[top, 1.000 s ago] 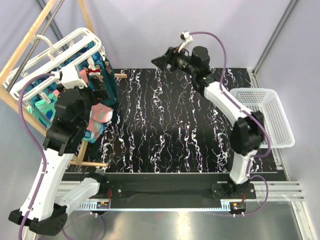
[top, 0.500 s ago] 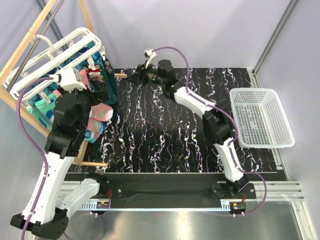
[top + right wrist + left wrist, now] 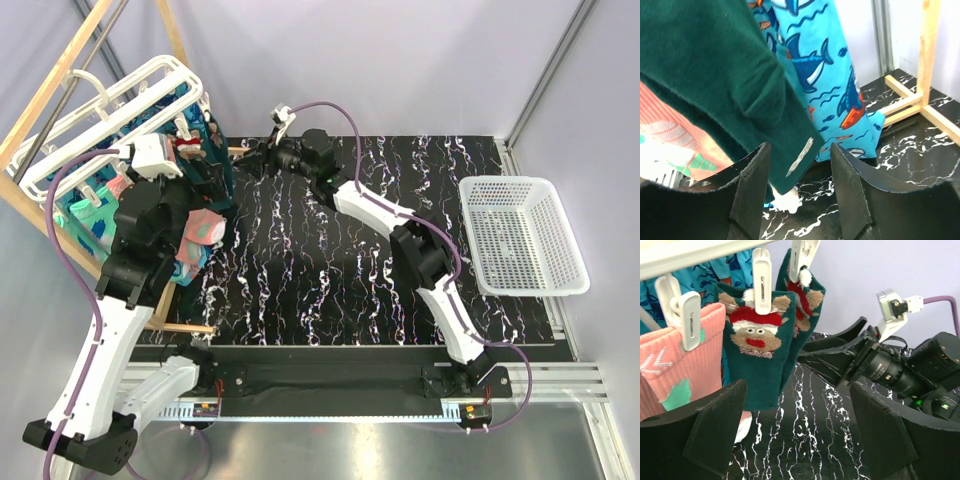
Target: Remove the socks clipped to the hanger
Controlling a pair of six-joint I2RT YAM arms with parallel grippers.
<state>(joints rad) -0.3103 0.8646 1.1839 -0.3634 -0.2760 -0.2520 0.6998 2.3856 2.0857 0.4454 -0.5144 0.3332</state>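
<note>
The white hanger (image 3: 130, 95) hangs at the far left with socks under its clips (image 3: 761, 275). In the left wrist view a coral-pink sock (image 3: 670, 360) and two dark teal reindeer socks (image 3: 757, 350) hang clipped. My left gripper (image 3: 800, 440) is open just below and in front of them, holding nothing. My right gripper (image 3: 799, 150) reaches in from the right. It is open, and the lower corner of a dark teal sock (image 3: 730, 85) hangs between its fingers, with a gap on the right side. A blue shark-patterned sock (image 3: 825, 75) hangs behind.
A wooden pole frame (image 3: 50, 95) carries the hanger, and its foot (image 3: 190, 327) lies on the black marbled table (image 3: 330, 280). A white mesh basket (image 3: 525, 235) stands at the right edge. The two grippers (image 3: 245, 158) are close together beside the hanger.
My right arm has swung left from the back middle of the table to the hanger, and its jaws have narrowed. The left arm has edged slightly towards the socks.
</note>
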